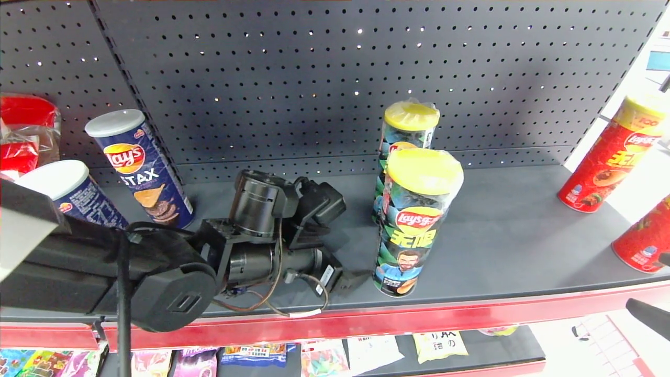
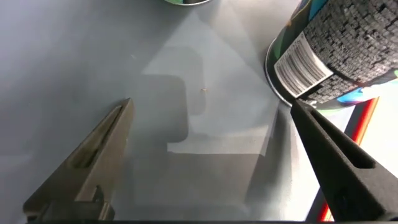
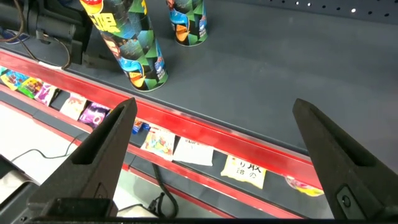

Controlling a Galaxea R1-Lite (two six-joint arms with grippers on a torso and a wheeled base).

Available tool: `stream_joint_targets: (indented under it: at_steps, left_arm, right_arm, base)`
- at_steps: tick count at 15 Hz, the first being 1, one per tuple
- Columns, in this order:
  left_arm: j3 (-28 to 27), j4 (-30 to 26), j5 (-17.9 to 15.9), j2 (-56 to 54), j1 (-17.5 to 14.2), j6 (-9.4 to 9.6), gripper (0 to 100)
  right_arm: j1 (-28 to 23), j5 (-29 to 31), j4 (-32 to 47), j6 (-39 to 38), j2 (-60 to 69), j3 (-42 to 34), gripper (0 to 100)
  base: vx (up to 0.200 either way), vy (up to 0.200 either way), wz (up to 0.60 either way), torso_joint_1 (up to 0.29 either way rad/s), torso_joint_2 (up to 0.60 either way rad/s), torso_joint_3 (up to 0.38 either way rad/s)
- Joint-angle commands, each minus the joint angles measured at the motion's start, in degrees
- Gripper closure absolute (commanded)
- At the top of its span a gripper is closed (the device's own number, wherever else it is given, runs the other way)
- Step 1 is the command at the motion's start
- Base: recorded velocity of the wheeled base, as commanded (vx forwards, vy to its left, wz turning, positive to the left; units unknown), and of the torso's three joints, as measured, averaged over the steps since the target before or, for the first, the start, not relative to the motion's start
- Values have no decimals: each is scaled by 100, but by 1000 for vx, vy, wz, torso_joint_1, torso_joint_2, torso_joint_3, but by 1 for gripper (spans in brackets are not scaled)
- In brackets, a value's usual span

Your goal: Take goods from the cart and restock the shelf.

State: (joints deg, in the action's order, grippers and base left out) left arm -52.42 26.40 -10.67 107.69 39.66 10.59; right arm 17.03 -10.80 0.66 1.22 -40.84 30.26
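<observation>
Dark grey pegboard [image 1: 314,78] backs a grey shelf [image 1: 497,235] with a red front lip [image 1: 445,317]. Two green chip cans with yellow lids stand upright a little right of the middle, one behind the other: the near can [image 1: 416,225] close to the lip, the far can [image 1: 408,125] clear of the pegboard. The two are clearly apart.

The left arm lies low over the shelf from the left. Its left gripper [image 2: 211,102] has its jaws spread wide with nothing between them, only bare shelf (and its own shadow). The near can's base sits just beside one finger [image 2: 329,155], outside the gap. Whether the two touch cannot be told.

The right gripper [image 3: 214,106] hangs in front of the lip, off to the right and well apart from the cans. Its jaws are likewise wide apart and empty.

Two blue cans [image 1: 141,167] with white lids stand at the left end of the shelf, and two red cans [image 1: 610,157] at the right end. Snack packets [image 1: 366,353] lie on the lower shelf under the lip.
</observation>
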Motion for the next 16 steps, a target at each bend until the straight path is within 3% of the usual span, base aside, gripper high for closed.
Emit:
stream_joint_targets:
  at_steps: [1, 3, 5, 6, 8, 9, 10, 11, 12, 13, 14, 16]
  left_arm:
    - [276, -4, 100, -591, 16, -5, 0]
    - [839, -39, 126, -1409, 104, -13, 0]
    - [1823, -188, 337, -2815, 104, -22, 0]
    - [2403, -584, 513, -3861, 86, -31, 0]
    - [2843, -2052, 829, -5830, 60, -49, 0]
    - [2737, -3185, 1075, -6858, 7, -172, 0]
    - [2623, -3660, 1181, -7254, -54, -277, 0]
    - [2245, -5049, 1471, -8317, -362, -646, 0]
    - [2025, -5805, 1576, -8880, -766, -769, 0]
    - [1955, -6077, 1576, -9073, -986, -813, 0]
    - [1849, -6806, 1585, -9512, -1953, -989, 0]
    - [1964, -7184, 1585, -9855, -3333, -1332, 0]
  right_arm:
    - [11, -1, 22, 10, 23, -64, 0]
    - [11, -10, 22, 19, 85, -187, 0]
    - [28, -36, 40, 28, 296, -415, 0]
    - [28, -36, 40, 45, 454, -556, 0]
    - [28, -10, 110, 133, 770, -767, 0]
    - [2, 34, 295, 195, 973, -784, 0]
    - [-16, 113, 444, 221, 1087, -758, 0]
    - [-51, 500, 1059, 256, 1500, -609, 0]
    - [-59, 720, 1560, 256, 1781, -477, 0]
    - [-59, 790, 1780, 247, 1904, -415, 0]
    - [-86, 966, 2465, 221, 2405, -266, 0]
    - [-367, 983, 3318, 115, 3108, -169, 0]
  base:
    - [0, 0, 0, 0, 0, 0]
    - [0, 0, 0, 0, 0, 0]
    - [0, 0, 0, 0, 0, 0]
    - [0, 0, 0, 0, 0, 0]
    - [0, 0, 0, 0, 0, 0]
    - [0, 0, 0, 0, 0, 0]
    - [0, 0, 0, 0, 0, 0]
    - [0, 0, 0, 0, 0, 0]
    - [0, 0, 0, 0, 0, 0]
    - [0, 0, 0, 0, 0, 0]
    - [0, 0, 0, 0, 0, 0]
    - [0, 0, 0, 0, 0, 0]
